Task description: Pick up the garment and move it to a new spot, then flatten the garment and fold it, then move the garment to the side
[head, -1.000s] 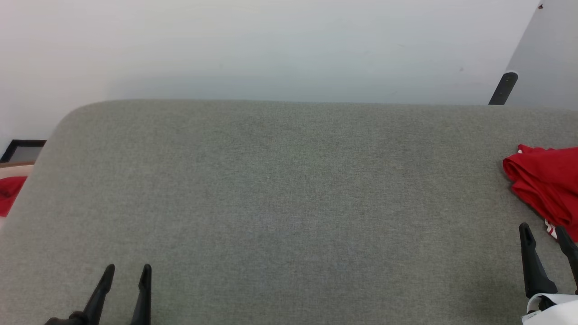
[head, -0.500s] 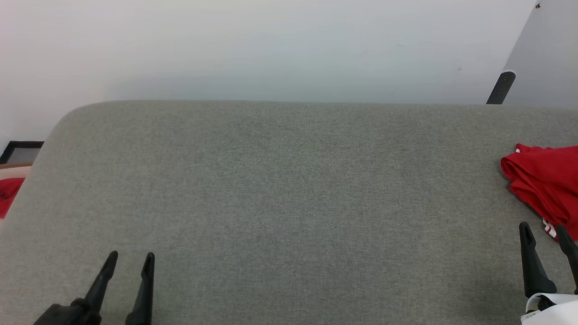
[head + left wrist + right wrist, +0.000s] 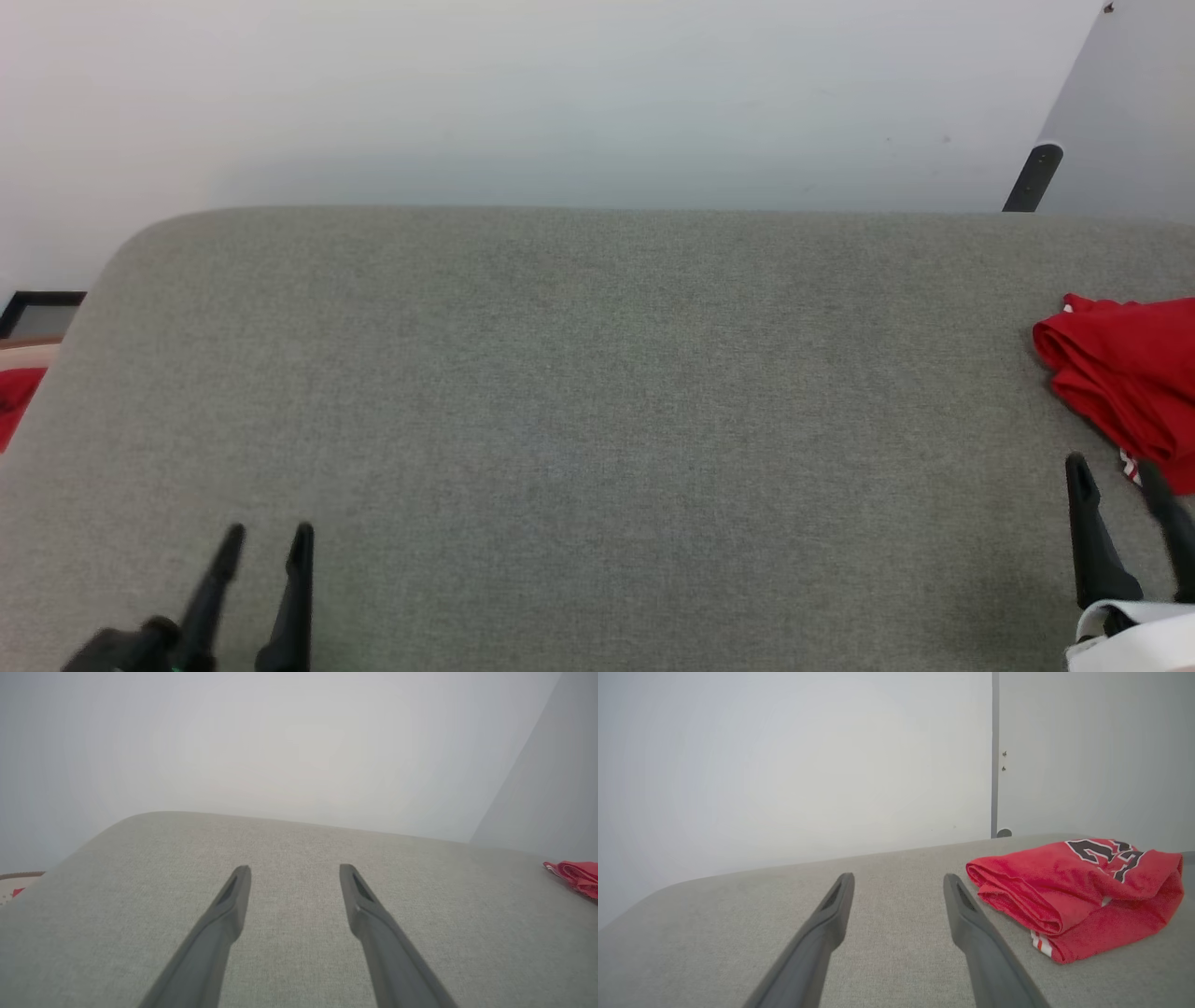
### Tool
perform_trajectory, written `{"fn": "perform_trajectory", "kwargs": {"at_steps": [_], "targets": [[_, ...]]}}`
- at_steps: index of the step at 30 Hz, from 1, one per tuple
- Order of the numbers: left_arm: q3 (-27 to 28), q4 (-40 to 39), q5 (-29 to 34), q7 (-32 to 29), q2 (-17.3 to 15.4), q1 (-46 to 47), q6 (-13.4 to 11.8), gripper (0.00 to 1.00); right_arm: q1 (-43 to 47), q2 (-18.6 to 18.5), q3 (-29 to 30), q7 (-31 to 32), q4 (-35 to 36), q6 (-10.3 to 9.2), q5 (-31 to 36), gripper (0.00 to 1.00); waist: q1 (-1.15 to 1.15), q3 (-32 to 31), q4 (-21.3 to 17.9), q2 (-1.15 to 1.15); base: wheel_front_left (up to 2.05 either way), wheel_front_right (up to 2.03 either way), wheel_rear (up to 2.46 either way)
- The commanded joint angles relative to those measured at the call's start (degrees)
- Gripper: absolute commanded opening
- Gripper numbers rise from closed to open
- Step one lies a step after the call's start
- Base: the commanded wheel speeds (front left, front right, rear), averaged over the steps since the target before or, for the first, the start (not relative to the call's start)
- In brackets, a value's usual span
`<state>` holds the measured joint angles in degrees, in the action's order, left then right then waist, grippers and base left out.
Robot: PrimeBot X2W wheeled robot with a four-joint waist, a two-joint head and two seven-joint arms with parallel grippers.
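Since the garment [image 3: 1073,896] lies bunched just forward-right of the right tool [image 3: 899,877], with the left tool [image 3: 294,868] well apart, right arm is nearer; both tools wide, empty.

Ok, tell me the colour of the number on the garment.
Black with white edging, on the red garment; best in the right wrist view.

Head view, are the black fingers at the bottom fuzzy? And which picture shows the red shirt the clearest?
Head view: the left gripper is smeared, as is the outer finger of the right gripper; the shirt is cut off by the picture's edge. Left wrist view: soft and hazy, the shirt a small blur. Right wrist view: clearest, the shirt's folds and black digits crisp.
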<state>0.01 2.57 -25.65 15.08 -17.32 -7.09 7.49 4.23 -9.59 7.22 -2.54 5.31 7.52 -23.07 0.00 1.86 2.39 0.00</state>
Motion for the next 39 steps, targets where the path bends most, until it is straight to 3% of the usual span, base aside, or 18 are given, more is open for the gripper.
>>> {"fn": "perform_trajectory", "kwargs": {"at_steps": [1,39], "targets": [[-0.1,0.3,-0.1,0.0,0.2,0.0,0.0,0.0,0.0,0.1,-0.1,0.0,-0.4,0.0,-0.1,0.0,0.0,0.0,0.0,0.0,0.0,0.0,0.0],[1.6,5.7,-28.2,-8.2,6.0,5.3,0.0,0.0,-4.4,3.2,-0.4,3.8,-8.9,-0.01,-28.6,0.0,0.0,-0.5,-0.7,0.0,0.0,0.0,0.0]]}}
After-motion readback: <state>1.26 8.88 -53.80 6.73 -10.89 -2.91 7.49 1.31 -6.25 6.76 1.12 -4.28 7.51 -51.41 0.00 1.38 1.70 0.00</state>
